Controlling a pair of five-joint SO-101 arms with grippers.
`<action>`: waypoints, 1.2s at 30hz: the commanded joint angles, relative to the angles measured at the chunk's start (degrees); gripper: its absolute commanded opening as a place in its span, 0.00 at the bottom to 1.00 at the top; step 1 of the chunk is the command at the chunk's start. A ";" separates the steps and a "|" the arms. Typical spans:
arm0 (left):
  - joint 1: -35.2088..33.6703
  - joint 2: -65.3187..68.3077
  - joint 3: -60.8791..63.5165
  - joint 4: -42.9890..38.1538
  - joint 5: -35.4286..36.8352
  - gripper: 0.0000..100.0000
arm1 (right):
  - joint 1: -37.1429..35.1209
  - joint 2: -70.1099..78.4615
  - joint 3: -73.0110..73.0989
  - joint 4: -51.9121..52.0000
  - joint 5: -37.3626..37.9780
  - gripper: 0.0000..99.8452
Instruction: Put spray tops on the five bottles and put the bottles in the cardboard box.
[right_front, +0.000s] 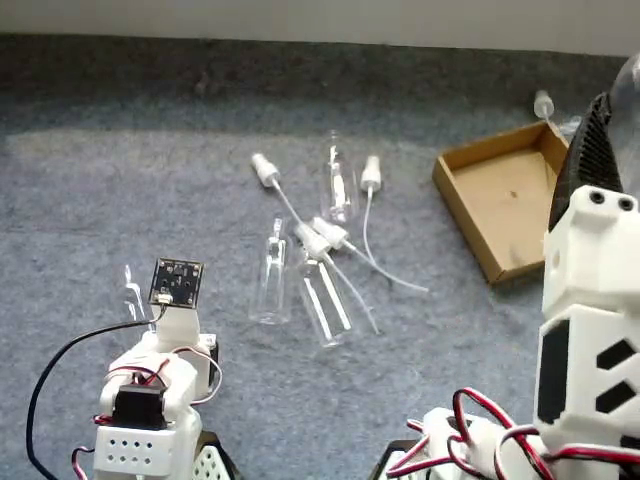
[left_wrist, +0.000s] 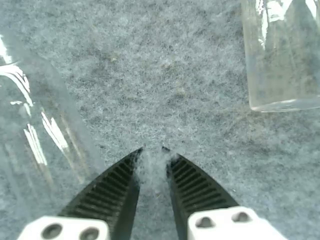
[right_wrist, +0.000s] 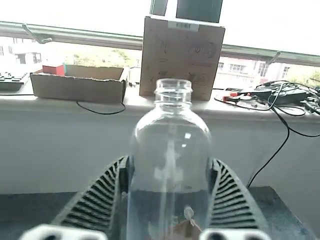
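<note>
Held bottle (right_wrist: 172, 130): upright, raised off table, neck bare, clamped by right claw (right_wrist: 169, 165).

Risks:
- smooth round wall may slip or twist when top is pressed on
- boxing it uncapped fails task
- tubes cross mid-table, so lifting one top may drag neighbours
- left claw (left_wrist: 152, 150), nearly closed and holding nothing, sits low between two bottles and may set them rolling

Count:
- bottles five: one held, three lying (right_front: 270, 272) (right_front: 325, 300) (right_front: 338, 185), one by left arm (right_front: 133, 292)
- spray tops five: (right_front: 265, 168) (right_front: 371, 172) (right_front: 330, 232) (right_front: 308, 238) (right_front: 543, 103)
- box (right_front: 505, 200) one

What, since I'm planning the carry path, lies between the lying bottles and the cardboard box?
In the high view, two long-tubed spray tops, then bare cloth up to the cardboard box.
</note>
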 joint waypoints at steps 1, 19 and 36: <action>0.48 -0.40 1.27 0.26 -0.53 0.01 | -0.57 1.27 5.58 -0.92 0.53 0.10; 0.40 -0.40 1.27 0.35 -0.53 0.01 | -3.65 -13.85 19.21 0.92 0.53 0.10; 0.40 -0.40 1.27 0.35 -0.53 0.01 | -3.38 -40.57 94.37 -48.66 0.62 0.10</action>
